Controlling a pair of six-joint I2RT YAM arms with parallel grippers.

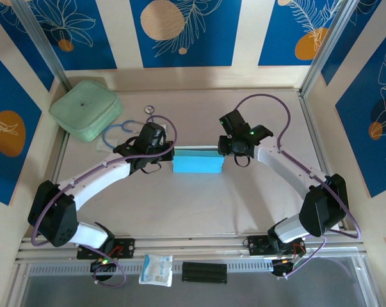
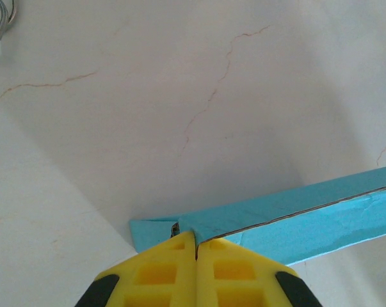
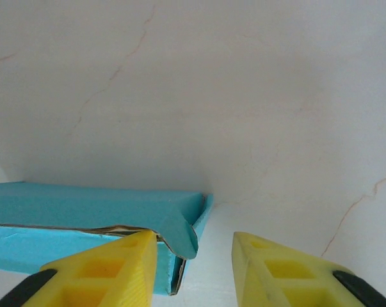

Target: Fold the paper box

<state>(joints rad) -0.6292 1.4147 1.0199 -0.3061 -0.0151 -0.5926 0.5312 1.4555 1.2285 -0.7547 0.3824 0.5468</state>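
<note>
Box is held up over the middle of the counter, long edges running left to right. Left pincer is clenched, tips against its left end. Right pincer stands released around the right end's curled flap. Open counter spreads near and far.

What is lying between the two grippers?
The box. In the top view it fills the gap between the left gripper and the right gripper.
</note>
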